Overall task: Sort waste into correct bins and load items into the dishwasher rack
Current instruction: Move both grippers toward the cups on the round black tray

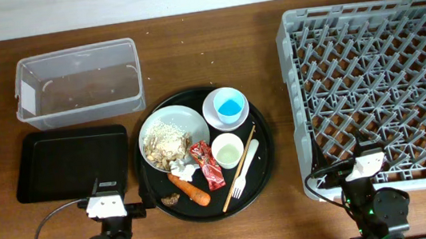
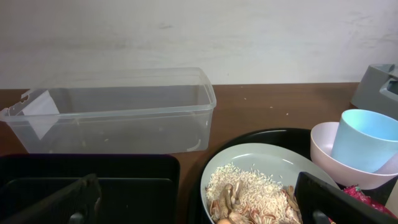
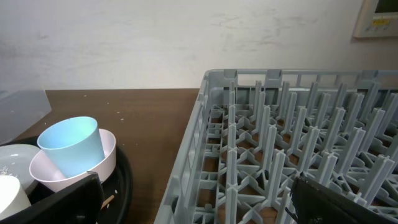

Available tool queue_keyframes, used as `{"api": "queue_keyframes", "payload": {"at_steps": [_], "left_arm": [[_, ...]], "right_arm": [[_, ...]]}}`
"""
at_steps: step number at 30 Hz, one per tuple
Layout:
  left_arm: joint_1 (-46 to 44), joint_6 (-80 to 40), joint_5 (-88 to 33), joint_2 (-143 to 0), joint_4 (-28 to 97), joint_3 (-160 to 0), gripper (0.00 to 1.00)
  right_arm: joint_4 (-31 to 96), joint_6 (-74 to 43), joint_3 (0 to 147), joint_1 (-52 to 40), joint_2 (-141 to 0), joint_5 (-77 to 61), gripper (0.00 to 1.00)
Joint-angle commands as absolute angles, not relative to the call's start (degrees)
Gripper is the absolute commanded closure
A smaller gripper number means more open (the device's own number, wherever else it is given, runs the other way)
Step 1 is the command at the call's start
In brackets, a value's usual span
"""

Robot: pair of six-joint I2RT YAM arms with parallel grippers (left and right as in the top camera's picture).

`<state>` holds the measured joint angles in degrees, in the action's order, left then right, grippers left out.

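On a round black tray [image 1: 260,142] sit a pale plate [image 1: 189,118] of beige food scraps [image 1: 163,143], a pinkish-white bowl [image 1: 213,107] holding a light-blue cup [image 1: 230,105], a white cup [image 1: 227,148], a red wrapper [image 1: 208,165], a white tissue [image 1: 186,172], an orange carrot piece [image 1: 190,189], a brown scrap [image 1: 170,198] and a white fork [image 1: 242,173]. The clear tub [image 1: 79,84] and shallow black tray [image 1: 71,162] lie left. The grey rack [image 1: 377,77] stands right. My left gripper [image 2: 199,205] is open at the shallow black tray's near right corner. My right gripper [image 3: 199,205] is open at the rack's near left corner [image 3: 205,143].
A wooden chopstick [image 1: 235,183] lies beside the fork on the round tray. Bare brown table [image 1: 270,57] separates the round tray and the rack. A white wall runs behind the table. Both arm bases sit at the front edge.
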<state>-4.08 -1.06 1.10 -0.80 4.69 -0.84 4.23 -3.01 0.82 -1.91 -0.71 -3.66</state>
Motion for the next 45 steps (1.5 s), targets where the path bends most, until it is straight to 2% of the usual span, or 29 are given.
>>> {"api": "queue_keyframes", "payload": {"at_steps": [1, 24, 27, 30, 34, 37, 39, 41, 43, 45], "left_arm": [[-3.8, -0.2, 1.2, -0.3, 4.8, -0.6, 0.01], [-3.8, -0.6, 1.1, -0.3, 4.8, -0.6, 0.01], [-3.8, -0.6, 0.2, -1.5, 15.0, -7.3, 0.01], [-3.8, -0.6, -2.9, -10.7, 27.2, -19.8, 0.01], [-3.9, -0.6, -5.7, -33.0, 41.3, -40.4, 0.01], [-3.9, -0.6, -8.0, -49.1, 55.6, -55.0, 0.01], [-3.8, -0.6, -8.0, -58.0, 65.3, -64.3, 0.01], [-3.8, -0.6, -8.9, -62.7, 64.7, -66.6, 0.01], [-4.0, -0.6, -17.6, -64.3, 60.8, -66.6, 0.01], [-8.3, -1.3, -18.2, -68.3, 57.0, -66.6, 0.01]], "right_arm": [[4.3, -3.3, 0.3, -1.9, -0.4, -2.9, 0.01], [3.7, -5.9, 0.7, -1.9, -0.4, -5.8, 0.01], [13.1, -6.5, 7.9, -1.9, -1.1, -5.7, 0.01], [30.2, -6.5, 23.0, -1.9, -8.0, -5.8, 0.01], [52.1, -6.5, 45.2, -1.8, -27.2, -5.8, 0.01], [59.8, -6.5, 54.7, -1.9, -38.5, -9.5, 0.01], [60.8, -6.5, 56.1, -1.8, -42.7, -11.1, 0.01], [61.2, -6.5, 56.1, -1.8, -45.2, -10.3, 0.01], [62.8, -6.5, 56.1, -1.9, -46.5, -10.4, 0.01], [63.9, -6.5, 56.1, -1.8, -47.0, -9.6, 0.01]]}}
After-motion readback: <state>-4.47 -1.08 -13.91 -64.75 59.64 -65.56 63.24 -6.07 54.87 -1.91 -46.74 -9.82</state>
